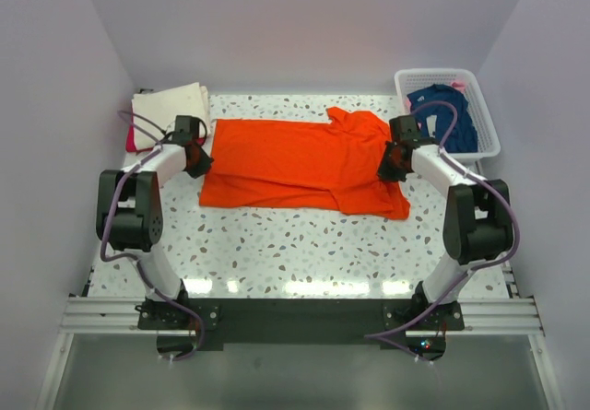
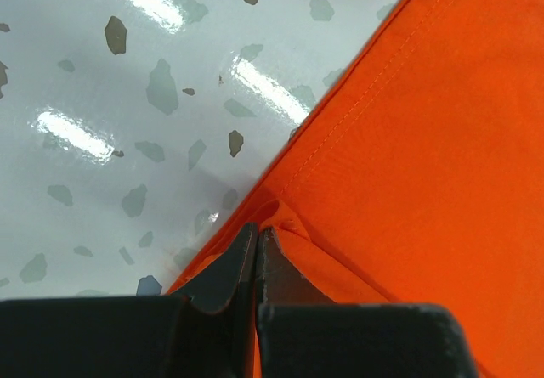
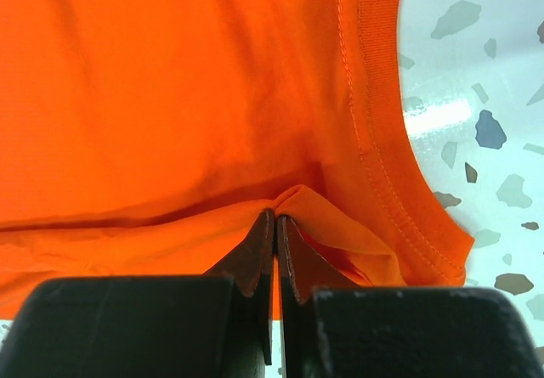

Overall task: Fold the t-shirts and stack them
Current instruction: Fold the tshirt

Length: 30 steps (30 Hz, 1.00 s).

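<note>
Orange t-shirt (image 1: 295, 163) edges pinched by left tool (image 2: 257, 229) and right tool (image 3: 275, 217)

red shirt (image 1: 132, 141) mostly under cream shirt (image 1: 171, 104), orange shirt (image 2: 442, 140) cropped

Four t-shirts (image 1: 295, 166), one basket (image 1: 433, 74), two arms (image 1: 136, 209).

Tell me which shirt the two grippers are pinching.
The orange t-shirt, spread mid-table: the left gripper and right gripper each pinch one end. The cream shirt lies folded at the far-left corner; the navy shirt sits in the white basket.
</note>
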Available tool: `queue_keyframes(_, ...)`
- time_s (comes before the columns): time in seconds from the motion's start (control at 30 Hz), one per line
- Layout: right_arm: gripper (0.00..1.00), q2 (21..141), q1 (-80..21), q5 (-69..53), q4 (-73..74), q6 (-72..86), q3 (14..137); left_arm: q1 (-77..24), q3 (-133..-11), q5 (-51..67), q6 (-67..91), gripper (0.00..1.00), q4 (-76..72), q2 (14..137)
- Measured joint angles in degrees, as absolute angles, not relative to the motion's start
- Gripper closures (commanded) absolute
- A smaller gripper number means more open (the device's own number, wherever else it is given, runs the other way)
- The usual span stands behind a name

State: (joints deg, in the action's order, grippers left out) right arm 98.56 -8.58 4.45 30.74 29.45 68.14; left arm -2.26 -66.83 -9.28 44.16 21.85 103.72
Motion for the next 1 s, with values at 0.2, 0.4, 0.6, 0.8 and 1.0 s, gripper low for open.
queue_keyframes(0.2, 0.82, 100.4, -8.2, 3.3, 30.0, 28.6, 69.1, -2.3, -67.2, -8.9, 42.6, 0.45, 21.7, 104.3)
queue_keyframes(0.4, 0.48, 101.1, -8.2, 3.4, 29.9, 27.3, 70.7, -1.9, -68.7, -8.9, 41.3, 0.15, 21.4, 103.8)
queue_keyframes(0.6, 0.48, 97.6, -8.2, 4.0, 31.2, 26.9, 70.5, -1.8, -61.8, -11.2, 41.8, 0.16, 22.6, 93.4)
queue_keyframes(0.8, 0.49, 84.1, -9.1, 4.0, 30.4, 27.6, 60.6, -1.8, -47.9, -12.3, 44.1, 0.18, 23.0, 80.9)
queue_keyframes(1.0, 0.5, 80.3, -11.9, 4.1, 29.7, 29.3, 50.7, -1.8, -44.0, -10.4, 44.3, 0.18, 23.2, 80.8)
